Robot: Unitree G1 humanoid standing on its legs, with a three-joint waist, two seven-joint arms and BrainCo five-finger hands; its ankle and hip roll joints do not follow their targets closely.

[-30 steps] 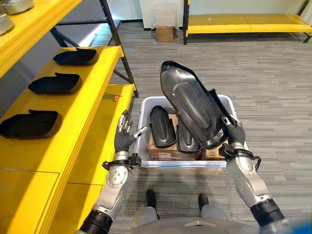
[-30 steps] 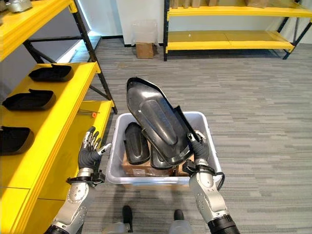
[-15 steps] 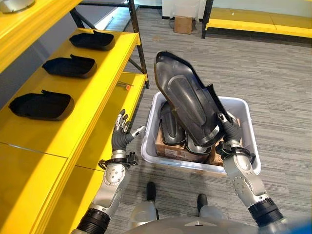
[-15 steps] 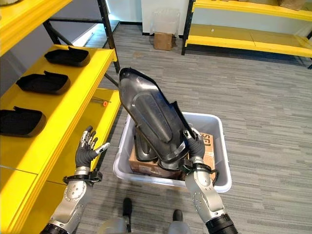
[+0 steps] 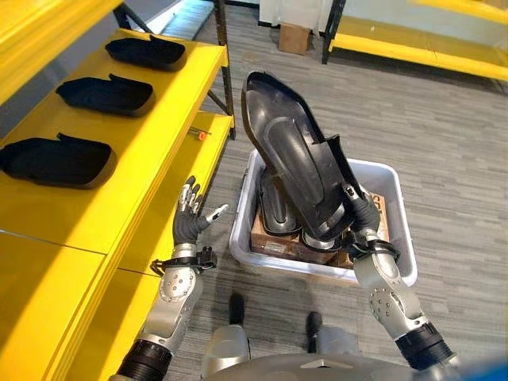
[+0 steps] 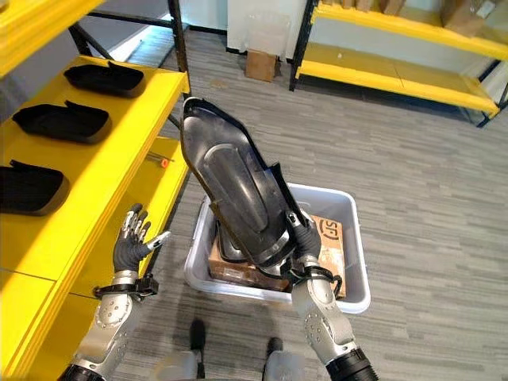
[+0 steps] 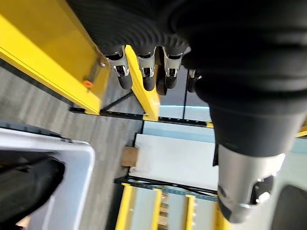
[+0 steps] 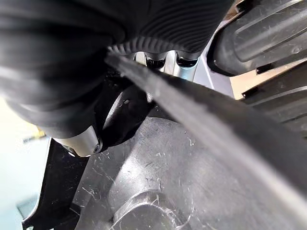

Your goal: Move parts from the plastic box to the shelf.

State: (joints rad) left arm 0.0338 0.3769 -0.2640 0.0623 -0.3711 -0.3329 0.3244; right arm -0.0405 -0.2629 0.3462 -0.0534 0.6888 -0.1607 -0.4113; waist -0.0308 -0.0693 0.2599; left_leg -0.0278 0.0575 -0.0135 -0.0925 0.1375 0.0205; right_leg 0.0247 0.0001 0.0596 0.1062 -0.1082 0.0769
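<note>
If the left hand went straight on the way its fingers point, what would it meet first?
Probably the yellow shelf: the open left hand points up and away beside its front edge. Depth is unclear, so it might pass alongside.

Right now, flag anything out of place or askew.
Nothing damaged or spilled. The large black part is tilted, lifted above the plastic box in the right hand; the left hand is open beside the shelf, where three parts sit in a row.

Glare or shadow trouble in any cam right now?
Left eye view: only a soft sheen on the held part, no harsh glare; it hides much of the plastic box. Right wrist view: the right hand is dark, with pale highlights on the part's scratched surface. Left wrist view: left hand dark against a bright wall.
</note>
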